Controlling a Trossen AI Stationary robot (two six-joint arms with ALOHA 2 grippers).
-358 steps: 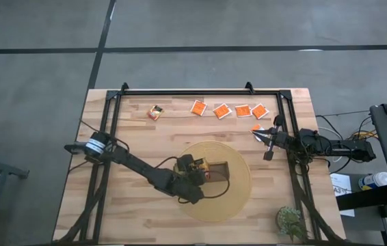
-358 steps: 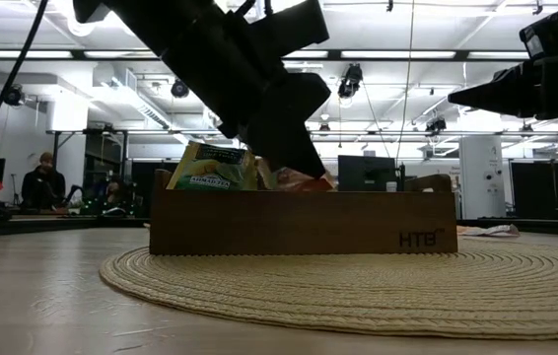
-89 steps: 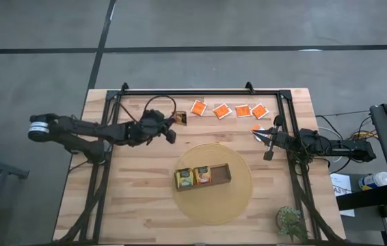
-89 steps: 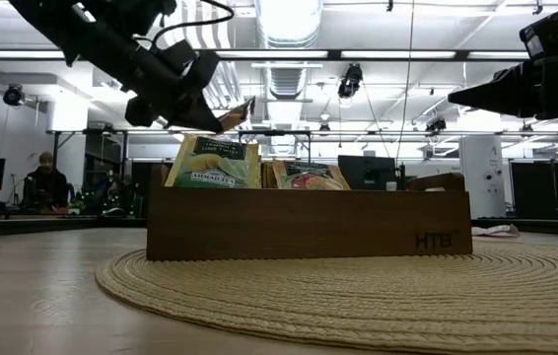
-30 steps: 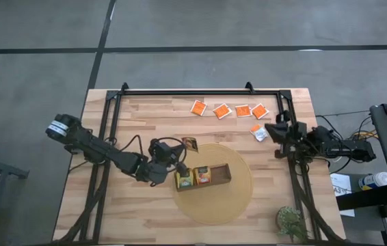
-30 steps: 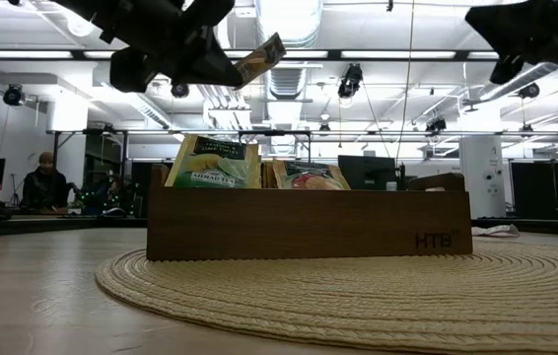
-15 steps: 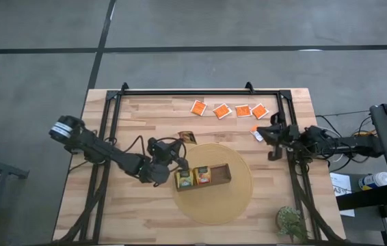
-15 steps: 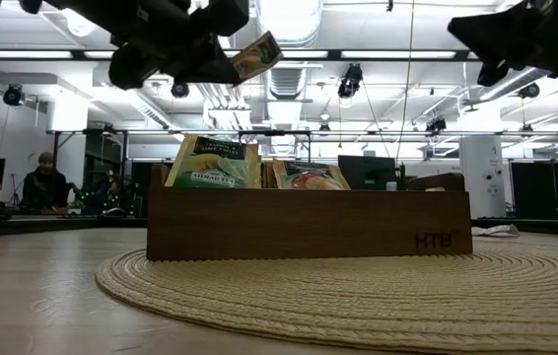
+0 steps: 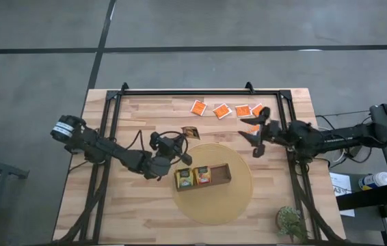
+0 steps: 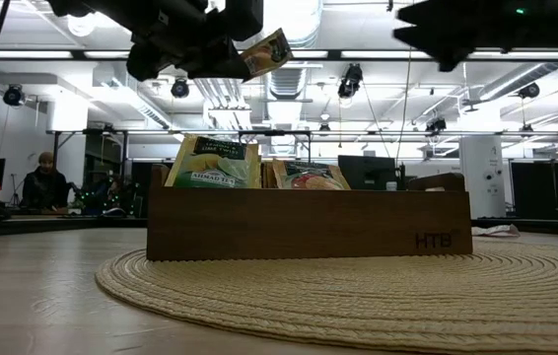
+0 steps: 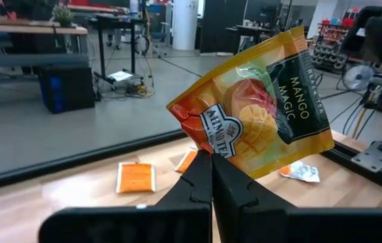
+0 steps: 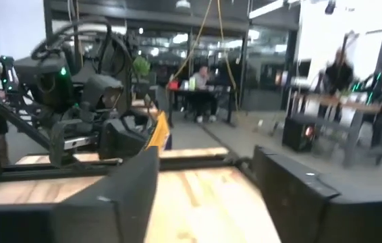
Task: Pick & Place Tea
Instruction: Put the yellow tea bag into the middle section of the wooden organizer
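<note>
A yellow-orange mango sachet (image 11: pixel 258 108) is pinched by one corner in the left gripper (image 9: pixel 183 137), raised beside the wooden tray (image 9: pixel 225 175). It is best lowered upright into the matching compartment. The right gripper's (image 9: pixel 256 132) fingers are spread.

A tray (image 9: pixel 222 176) sits on a round mat (image 9: pixel 238 198) at the worktop's (image 9: pixel 139 219) middle. Behind it, a row of sachets (image 9: pixel 220 110) lies by the far edge. Left pincer (image 9: pixel 184 142) holds a sachet (image 9: pixel 190 132) above the mat's far-left rim; right pincer (image 9: pixel 256 137) hovers right of it.
</note>
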